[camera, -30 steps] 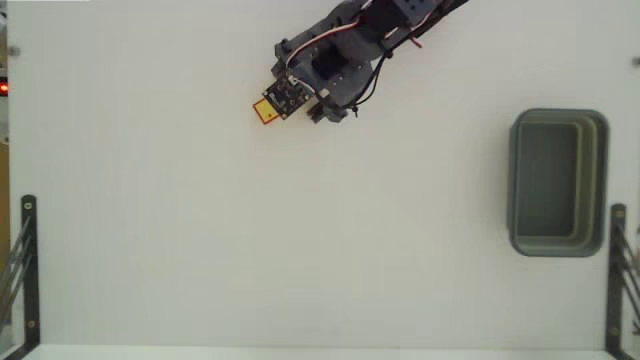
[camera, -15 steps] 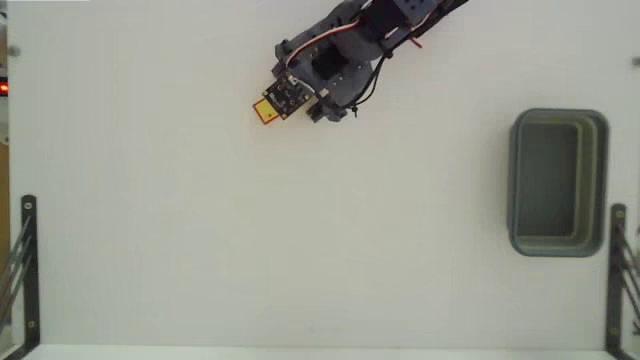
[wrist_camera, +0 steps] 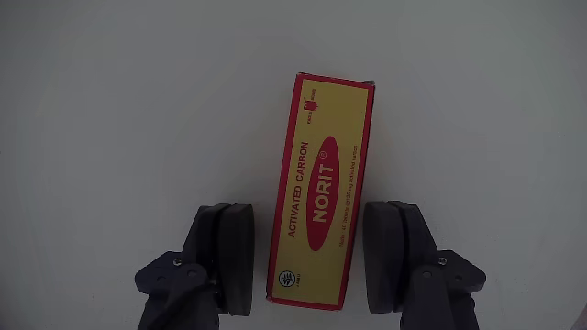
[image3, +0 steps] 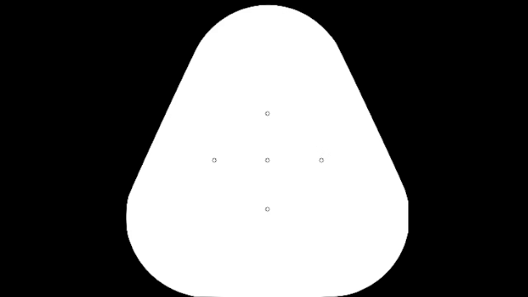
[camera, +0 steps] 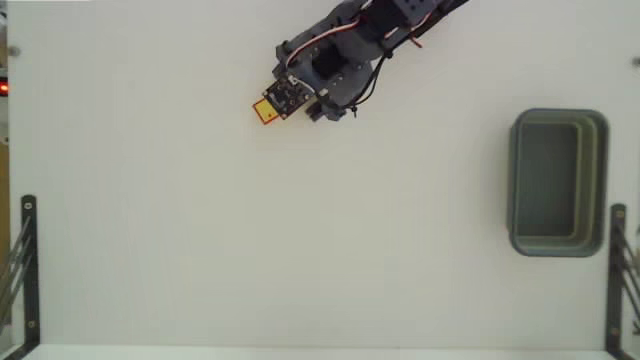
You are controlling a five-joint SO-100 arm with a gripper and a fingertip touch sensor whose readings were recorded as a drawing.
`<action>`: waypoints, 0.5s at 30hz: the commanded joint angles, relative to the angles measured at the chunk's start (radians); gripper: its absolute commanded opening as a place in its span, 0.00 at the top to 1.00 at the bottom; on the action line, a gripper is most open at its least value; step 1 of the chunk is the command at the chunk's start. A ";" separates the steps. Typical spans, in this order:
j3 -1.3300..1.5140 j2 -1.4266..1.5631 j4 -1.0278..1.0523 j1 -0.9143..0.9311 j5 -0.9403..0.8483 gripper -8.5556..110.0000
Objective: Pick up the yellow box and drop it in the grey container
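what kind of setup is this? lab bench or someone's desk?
Likely a bare test bench: plain white table, black brackets at its edges, and only a yellow box between the open hand's fingers, plus a grey tub.

You have bare white table [camera: 330, 230] between the arm and the grey container [camera: 557, 182]; black brackets [camera: 24, 265] flank both lower edges.

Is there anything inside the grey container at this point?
Nothing: in the fixed view the grey container shows only a bare grey floor. The yellow box lies on the white table, between the open end effector fingers, mostly hidden beneath the arm there.
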 commanded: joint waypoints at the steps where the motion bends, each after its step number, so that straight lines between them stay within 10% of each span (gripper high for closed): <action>1: 0.002 0.024 -0.018 0.020 0.005 0.34; 15: 0.002 0.024 -0.018 0.020 0.005 0.37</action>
